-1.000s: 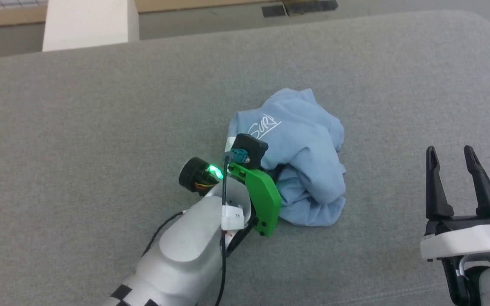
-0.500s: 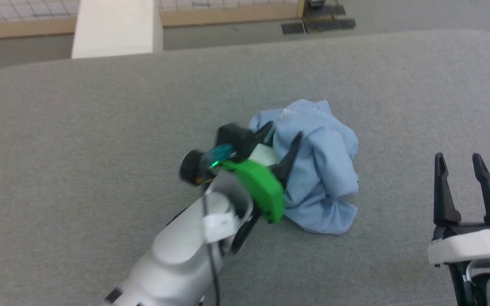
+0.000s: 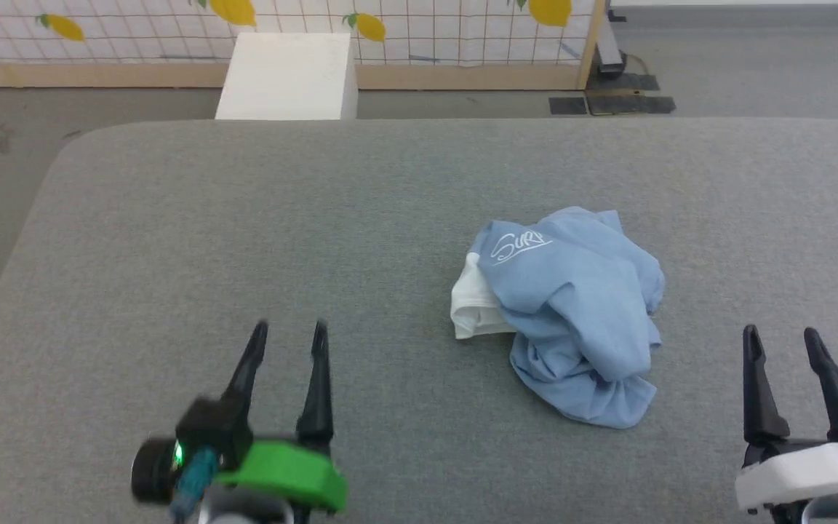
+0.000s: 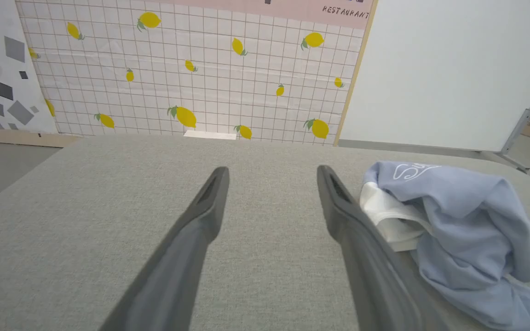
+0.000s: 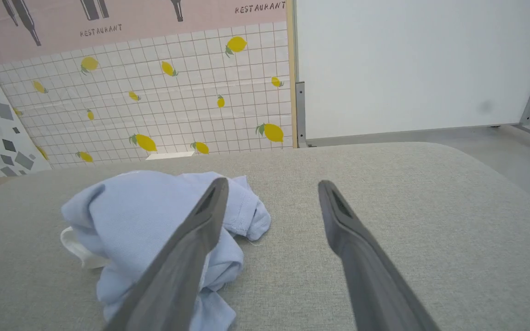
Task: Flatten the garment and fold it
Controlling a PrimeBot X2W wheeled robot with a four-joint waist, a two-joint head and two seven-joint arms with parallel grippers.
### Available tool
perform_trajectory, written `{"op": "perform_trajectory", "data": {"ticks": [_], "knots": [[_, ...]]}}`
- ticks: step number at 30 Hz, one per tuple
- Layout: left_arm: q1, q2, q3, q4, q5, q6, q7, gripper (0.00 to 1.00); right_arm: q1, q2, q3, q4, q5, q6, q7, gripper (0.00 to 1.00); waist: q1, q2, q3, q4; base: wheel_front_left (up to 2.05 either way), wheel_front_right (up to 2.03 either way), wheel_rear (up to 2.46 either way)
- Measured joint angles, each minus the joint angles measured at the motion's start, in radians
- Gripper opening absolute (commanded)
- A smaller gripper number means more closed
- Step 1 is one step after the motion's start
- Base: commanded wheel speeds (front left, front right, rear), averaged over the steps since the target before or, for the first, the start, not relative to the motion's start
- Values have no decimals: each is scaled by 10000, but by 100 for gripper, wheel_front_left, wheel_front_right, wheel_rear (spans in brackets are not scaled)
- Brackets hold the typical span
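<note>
The left gripper (image 3: 289, 331) is hovering over the grey padded surface (image 3: 244, 218), its jaws standing apart and holding nothing. To the right of those jaws, a little beyond their tips, the garment (image 3: 572, 306) is lying in a crumpled light blue heap, with a white section (image 3: 471, 309) poking out on the side facing them. White script (image 3: 519, 247) on its top fold is seeming to read "Surf", not sharply. Right of the heap, touching nothing, the right gripper (image 3: 782, 335) is hovering with jaws likewise parted and empty. Beyond both, a pink wall panel (image 5: 260, 8) is showing "RESTAURANT".
</note>
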Motion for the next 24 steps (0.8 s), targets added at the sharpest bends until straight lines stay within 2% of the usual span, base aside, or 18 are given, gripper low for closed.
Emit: {"op": "perform_trajectory", "data": {"ticks": [5, 9, 12, 16, 24], "knots": [[1357, -439, 650, -46, 581, -207, 0, 100, 267, 2, 59, 303, 161, 0, -4, 100, 0, 0, 12, 130, 0, 0, 0], [1430, -757, 1012, -35, 963, -602, 0, 100, 141, 8, 58, 307, 307, 0, 159, 100, 0, 0, 58, 233, 0, 0, 0], [1427, -953, 1241, 48, 1120, -819, 0, 100, -409, 4, 75, 148, 314, 0, 734, 100, 0, 0, 123, 294, 0, 0, 0], [1424, -1279, 1415, 247, 1400, -1078, 0, 100, -1669, -347, 380, 127, 522, 0, 2242, 100, 0, 0, 245, 347, 0, 0, 0], [1281, -1737, 1413, 853, 1628, -1674, 0, 100, -3918, -1941, 1114, 1078, 1576, -2, 5864, 100, 0, 0, 728, 546, 0, 0, 0]]}}
